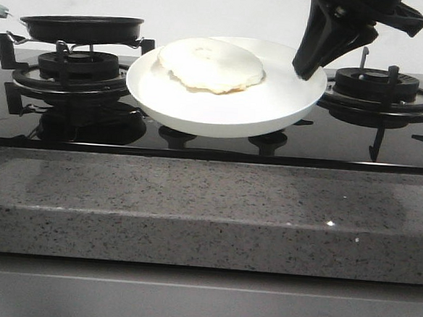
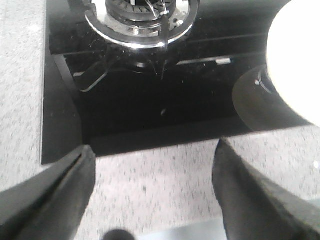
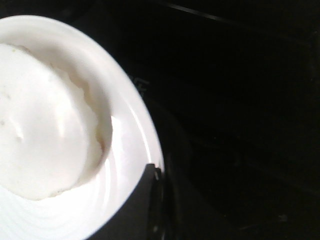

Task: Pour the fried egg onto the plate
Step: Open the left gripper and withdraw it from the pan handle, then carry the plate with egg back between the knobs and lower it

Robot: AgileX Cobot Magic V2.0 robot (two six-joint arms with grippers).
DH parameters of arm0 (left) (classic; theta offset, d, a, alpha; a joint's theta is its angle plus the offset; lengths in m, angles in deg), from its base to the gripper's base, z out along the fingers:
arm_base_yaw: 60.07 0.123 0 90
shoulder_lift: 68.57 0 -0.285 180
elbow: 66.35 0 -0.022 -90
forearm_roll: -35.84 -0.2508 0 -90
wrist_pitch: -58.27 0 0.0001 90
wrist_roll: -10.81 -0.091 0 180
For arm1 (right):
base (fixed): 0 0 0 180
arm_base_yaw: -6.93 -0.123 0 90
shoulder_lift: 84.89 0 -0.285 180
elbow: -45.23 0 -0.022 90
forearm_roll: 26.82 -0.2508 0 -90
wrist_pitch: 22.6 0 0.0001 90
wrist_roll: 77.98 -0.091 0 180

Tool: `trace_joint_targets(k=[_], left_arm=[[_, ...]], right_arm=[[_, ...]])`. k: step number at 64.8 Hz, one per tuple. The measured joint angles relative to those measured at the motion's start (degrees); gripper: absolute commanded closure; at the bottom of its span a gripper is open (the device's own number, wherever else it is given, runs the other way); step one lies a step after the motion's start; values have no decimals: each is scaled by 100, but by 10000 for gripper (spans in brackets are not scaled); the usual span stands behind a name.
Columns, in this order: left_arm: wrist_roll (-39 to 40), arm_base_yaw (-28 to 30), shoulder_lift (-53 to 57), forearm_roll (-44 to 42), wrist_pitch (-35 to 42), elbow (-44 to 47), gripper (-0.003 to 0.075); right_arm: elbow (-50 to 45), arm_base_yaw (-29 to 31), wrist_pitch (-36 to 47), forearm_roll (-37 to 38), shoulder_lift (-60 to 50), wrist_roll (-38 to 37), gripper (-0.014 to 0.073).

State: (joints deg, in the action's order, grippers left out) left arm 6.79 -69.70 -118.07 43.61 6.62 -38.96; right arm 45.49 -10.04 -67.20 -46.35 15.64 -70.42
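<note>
The plate (image 1: 222, 105) is up in the air above the middle of the black glass hob (image 1: 198, 139), tipped a little so that its near rim hangs lower than the far one. The right claw (image 1: 310, 69) comes down from above on the right and is clamped on the plate's right-hand rim; in the right wrist view one dark finger (image 3: 142, 200) lies over the inside of the white rim (image 3: 145, 135). The fried egg (image 1: 211, 64) lies flat on the plate, set toward the far left part of it, with a faint ring mark on top and a slightly browned edge showing at its near side. Seen from the right wrist, the egg (image 3: 45, 135) fills much of the dish and stops just short of the gripped rim.

The black frying pan (image 1: 83, 26) sits on the left burner (image 1: 69, 69), its handle pointing off to the left. The right burner (image 1: 376, 86) stands just behind and beside the gripped edge of the plate.

The left claw (image 2: 152, 187) hangs over the speckled grey tabletop (image 2: 160, 180) at the front edge of the hob, its two dark fingers (image 2: 55, 195) spread wide apart with nothing between them. A curve of the white plate (image 2: 295, 65) shows at the side of that view
</note>
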Motion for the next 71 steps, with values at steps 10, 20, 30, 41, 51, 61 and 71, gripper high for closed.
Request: trace_joint_targets(k=[10, 20, 30, 41, 51, 61, 71], left_arm=[[0, 0, 434, -13, 0, 251, 237], [0, 0, 506, -13, 0, 293, 237], [0, 0, 506, -13, 0, 293, 237], [0, 0, 506, -13, 0, 293, 237], [0, 0, 506, -13, 0, 293, 237], [0, 0, 506, -13, 0, 293, 237], [0, 0, 506, -13, 0, 293, 237]], right_arm=[[0, 0, 0, 0, 0, 0, 662], [0, 0, 0, 0, 0, 0, 662], [0, 0, 8, 0, 0, 0, 662], [256, 0, -119, 0, 15, 0, 662], [1051, 11, -396, 0, 129, -90, 662], [2237, 237, -902, 0, 672, -544, 662], [3098, 472, -1392, 0, 1475, -1011, 662]])
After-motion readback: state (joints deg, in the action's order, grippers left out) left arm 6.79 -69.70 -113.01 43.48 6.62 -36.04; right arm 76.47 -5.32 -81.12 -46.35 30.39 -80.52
